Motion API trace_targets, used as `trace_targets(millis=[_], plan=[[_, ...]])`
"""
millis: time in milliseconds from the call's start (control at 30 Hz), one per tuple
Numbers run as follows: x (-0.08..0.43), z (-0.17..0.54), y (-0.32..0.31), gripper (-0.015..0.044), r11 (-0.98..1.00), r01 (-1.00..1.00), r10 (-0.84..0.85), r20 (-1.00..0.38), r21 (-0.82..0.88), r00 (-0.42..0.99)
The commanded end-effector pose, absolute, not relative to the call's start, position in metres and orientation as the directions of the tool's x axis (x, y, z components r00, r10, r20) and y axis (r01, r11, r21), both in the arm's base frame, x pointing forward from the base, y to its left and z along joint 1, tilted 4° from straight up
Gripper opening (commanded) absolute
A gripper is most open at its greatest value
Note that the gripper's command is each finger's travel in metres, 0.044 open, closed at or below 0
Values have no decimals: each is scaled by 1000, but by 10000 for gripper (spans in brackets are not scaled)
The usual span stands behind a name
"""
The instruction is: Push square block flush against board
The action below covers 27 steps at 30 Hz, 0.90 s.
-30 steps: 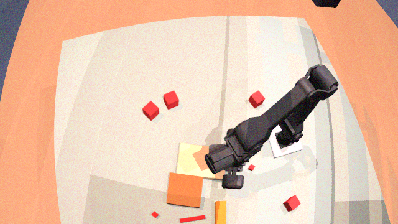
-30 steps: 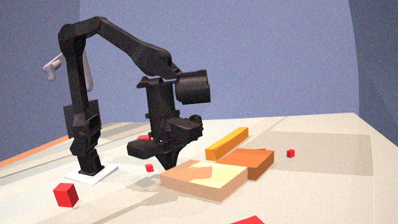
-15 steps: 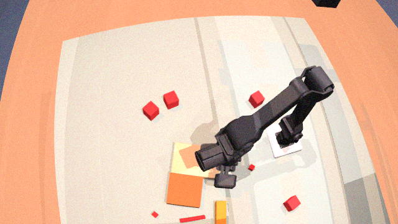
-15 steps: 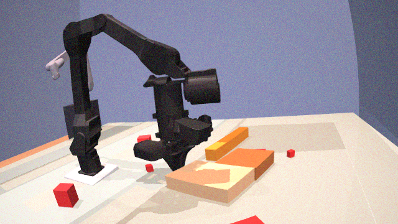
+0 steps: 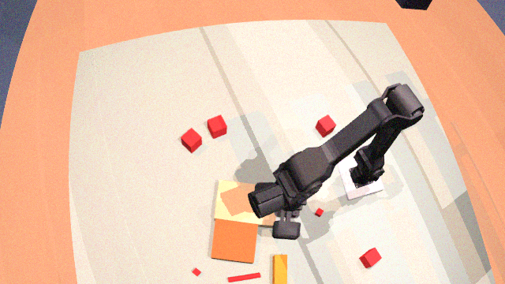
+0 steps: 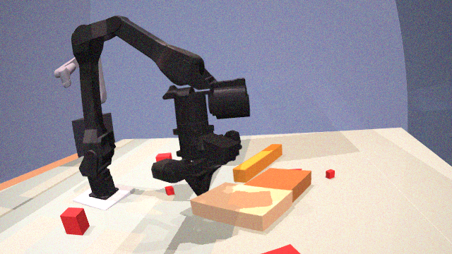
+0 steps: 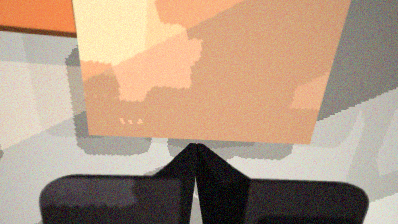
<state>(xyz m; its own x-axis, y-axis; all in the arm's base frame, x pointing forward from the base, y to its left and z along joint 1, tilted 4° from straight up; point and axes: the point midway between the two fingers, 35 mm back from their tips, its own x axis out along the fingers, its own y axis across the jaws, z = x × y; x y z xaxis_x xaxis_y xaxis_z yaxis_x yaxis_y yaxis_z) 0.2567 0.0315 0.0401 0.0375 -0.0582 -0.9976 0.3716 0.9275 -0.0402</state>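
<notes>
The orange square block lies flat against one long side of the pale tan board, with no gap visible between them. In the top and exterior views the block's outer edge looks even with the board's far end, the end away from the arm's base. My gripper is shut and empty, pointing down at the board's near end. The tips are right beside that end; I cannot tell whether they touch it. The arm hides the tips and the board's near part in the top view.
A yellow-orange bar lies beyond the block, near a red stick. A small red cube lies between the board and the arm's base. Another small red cube and several larger ones lie around.
</notes>
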Motion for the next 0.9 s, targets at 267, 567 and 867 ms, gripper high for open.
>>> trace_targets(millis=[267,567,867], plan=[[239,40,39,0,927,374,-60,-997,-40,43],[225,39,44,0,927,374,-60,-997,-40,42],[222,84,48,0,927,373,-59,-997,-39,41]])
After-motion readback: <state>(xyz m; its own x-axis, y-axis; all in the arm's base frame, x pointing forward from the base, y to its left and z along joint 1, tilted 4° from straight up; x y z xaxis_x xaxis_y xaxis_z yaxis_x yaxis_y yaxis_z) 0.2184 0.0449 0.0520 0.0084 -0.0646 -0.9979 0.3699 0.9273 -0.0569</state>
